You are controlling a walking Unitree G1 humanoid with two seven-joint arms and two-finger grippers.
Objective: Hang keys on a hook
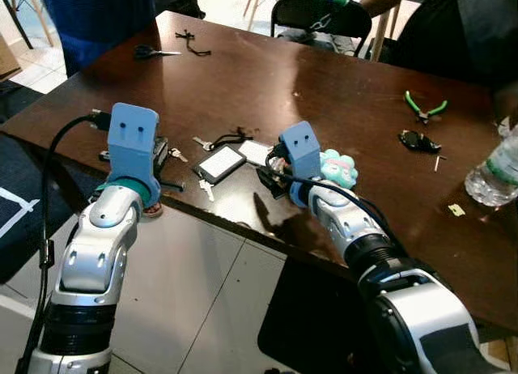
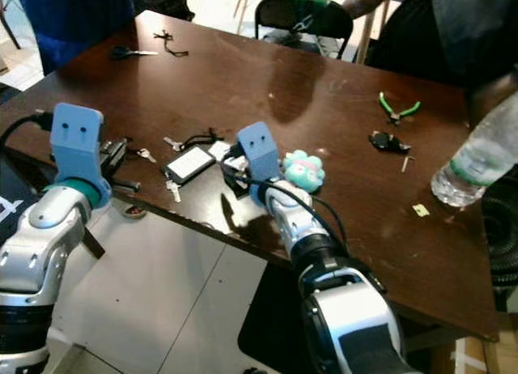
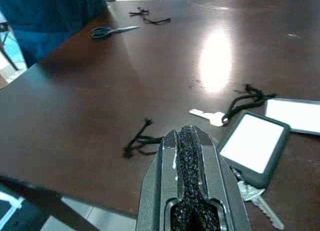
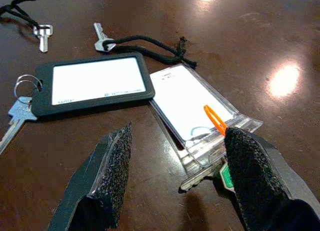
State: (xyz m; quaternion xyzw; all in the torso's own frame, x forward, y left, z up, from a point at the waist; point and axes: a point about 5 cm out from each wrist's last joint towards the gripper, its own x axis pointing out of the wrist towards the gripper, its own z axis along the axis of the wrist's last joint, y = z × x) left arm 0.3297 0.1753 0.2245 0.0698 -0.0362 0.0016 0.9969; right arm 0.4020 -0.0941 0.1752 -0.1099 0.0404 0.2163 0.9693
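The brown desk (image 1: 324,91) is carrying everything. The right gripper (image 4: 175,166) is hovering low with jaws spread wide around the clear card holder (image 4: 192,103), whose key (image 4: 200,177) is lying between them. The left gripper (image 3: 189,156) is hovering with jaws pressed together, empty, near the black tag (image 3: 255,146) and its keys (image 3: 257,201).

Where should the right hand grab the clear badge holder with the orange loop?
Probably at the near end of the clear badge holder, by the orange loop. It lies flat on the table, so come from above; the open right hand already straddles that end.
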